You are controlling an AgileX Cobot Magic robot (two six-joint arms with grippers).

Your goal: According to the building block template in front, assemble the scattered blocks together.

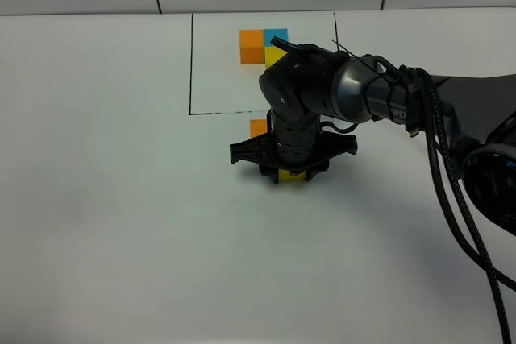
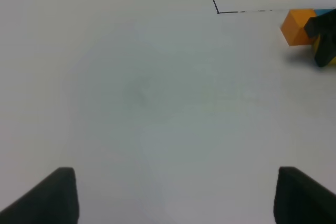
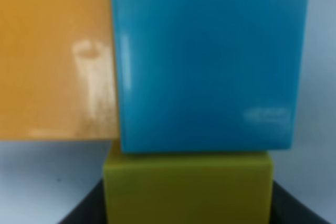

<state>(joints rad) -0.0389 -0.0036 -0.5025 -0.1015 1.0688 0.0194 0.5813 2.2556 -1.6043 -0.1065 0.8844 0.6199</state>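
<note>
From the high exterior view, the building block template (image 1: 262, 62) is seen at the back of the white counter (image 1: 113, 199): a black-lined rectangle framing joined orange, blue and yellow cubes. Just in front of it the right hand (image 1: 292, 173) is lowered over the scattered blocks; only the orange cube (image 1: 258, 128) and the yellow cube (image 1: 292, 176) are visible.

In the left wrist view, the left hand (image 2: 176, 195) is spread wide and empty above bare counter.

In the right wrist view, the blue cube (image 3: 207, 59) is pressed beside the orange, with the yellow touching it. Whether the right hand is clenched cannot be told.
</note>
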